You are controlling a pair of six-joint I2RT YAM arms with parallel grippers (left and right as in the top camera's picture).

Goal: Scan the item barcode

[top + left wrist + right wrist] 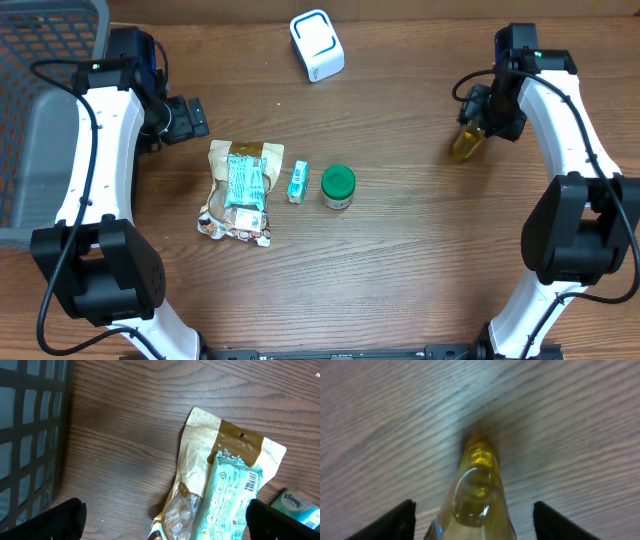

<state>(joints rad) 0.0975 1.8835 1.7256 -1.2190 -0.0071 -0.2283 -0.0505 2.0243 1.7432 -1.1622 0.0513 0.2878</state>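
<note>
A small yellow bottle (463,146) stands on the wooden table at the right. My right gripper (478,124) is just above it. In the right wrist view the bottle (477,480) sits between the two fingers of the right gripper (475,521), with a gap on each side, so the jaws stand open. A white scanner (317,44) stands at the back middle. My left gripper (188,118) is wide open at the left. In its wrist view the left gripper (167,522) hangs over a tan snack bag (200,445) with a teal packet (230,495) on it, whose barcode (251,480) faces up.
A dark mesh basket (40,60) fills the far left; in the left wrist view the basket (25,435) is close by. The snack bag (238,190), a small tissue pack (298,183) and a green-lidded jar (338,187) lie in a row mid-table.
</note>
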